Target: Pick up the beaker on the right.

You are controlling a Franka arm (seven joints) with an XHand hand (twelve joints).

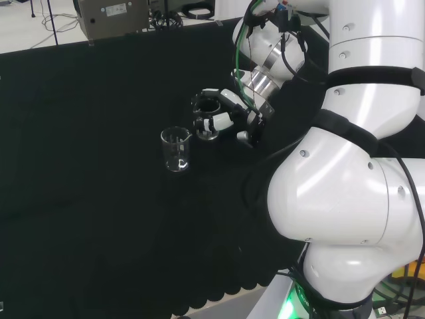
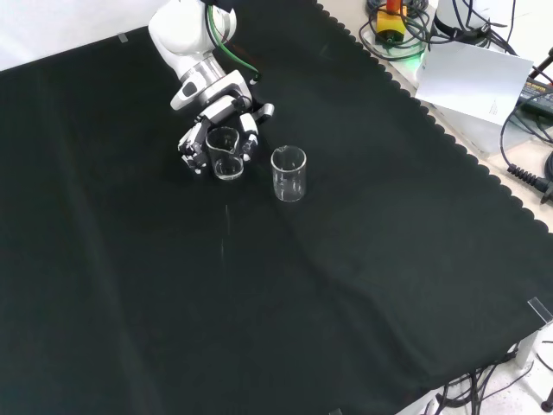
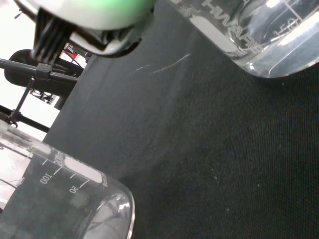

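Beaker (image 2: 225, 154) sits upright on the cloth, clasped inside the hand's (image 2: 216, 130) curled fingers.

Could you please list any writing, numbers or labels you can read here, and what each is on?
Wrist view, one beaker: white scale lines with small numbers, partly cut off.
Wrist view, other beaker: white lettering, upside down and cut off; unreadable.
Head view, grey box: label too small to read.

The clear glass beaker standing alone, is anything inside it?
The clear glass beaker looks empty; black cloth shows through its walls. Clear liquid couldn't be ruled out.
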